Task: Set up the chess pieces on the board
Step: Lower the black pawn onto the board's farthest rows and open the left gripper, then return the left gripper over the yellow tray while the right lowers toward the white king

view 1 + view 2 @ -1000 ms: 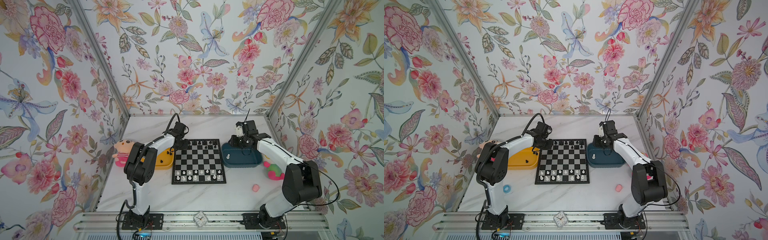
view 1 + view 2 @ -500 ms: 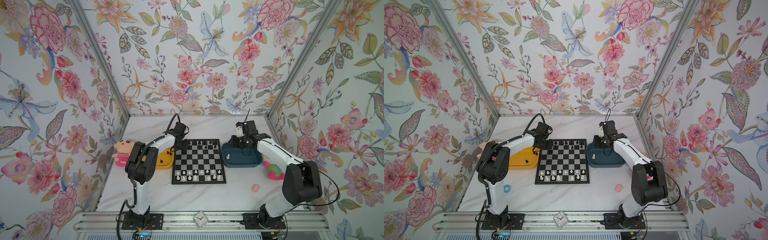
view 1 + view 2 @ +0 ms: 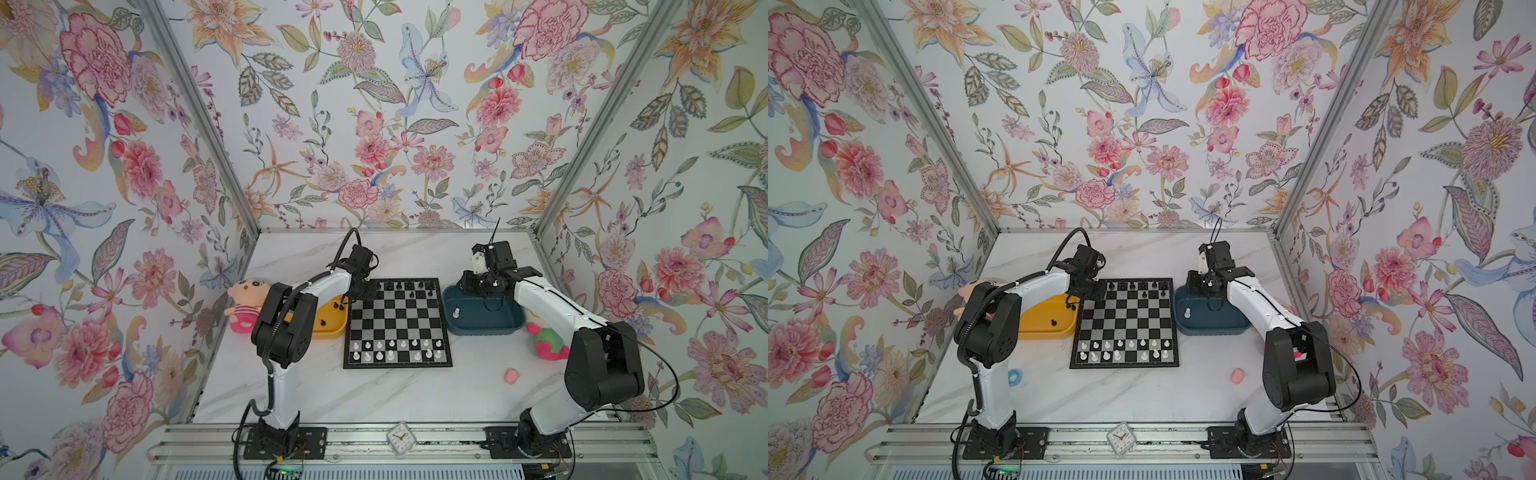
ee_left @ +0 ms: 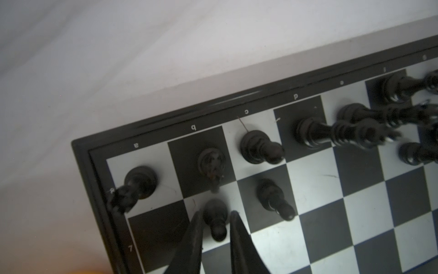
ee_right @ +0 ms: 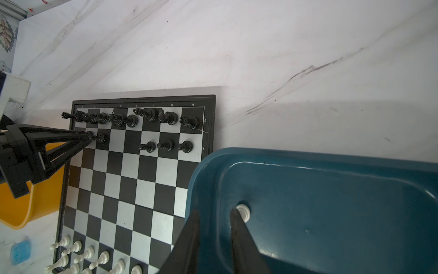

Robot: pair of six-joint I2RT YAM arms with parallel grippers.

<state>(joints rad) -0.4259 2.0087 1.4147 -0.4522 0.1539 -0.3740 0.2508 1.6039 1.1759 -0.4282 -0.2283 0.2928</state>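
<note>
My left gripper (image 4: 216,212) stands slightly parted around a small black plastic pawn (image 4: 215,220), which is upright on the flat black-and-silver checkered chessboard (image 3: 397,322) with a thin gap on either side. My right gripper (image 5: 213,212) hangs open and empty over the dark blue oblong plastic tray (image 5: 331,201), just beside a small white plastic chess piece. In both top views neither arm has visibly shifted since the earlier frames.

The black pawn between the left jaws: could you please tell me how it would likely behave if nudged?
The black pawn looks small, rigid plastic, so probably very light. Tall over a small round base, it could tip from a sideways nudge by the left gripper, then roll. Its glossy surface may slip in the jaws.
</note>
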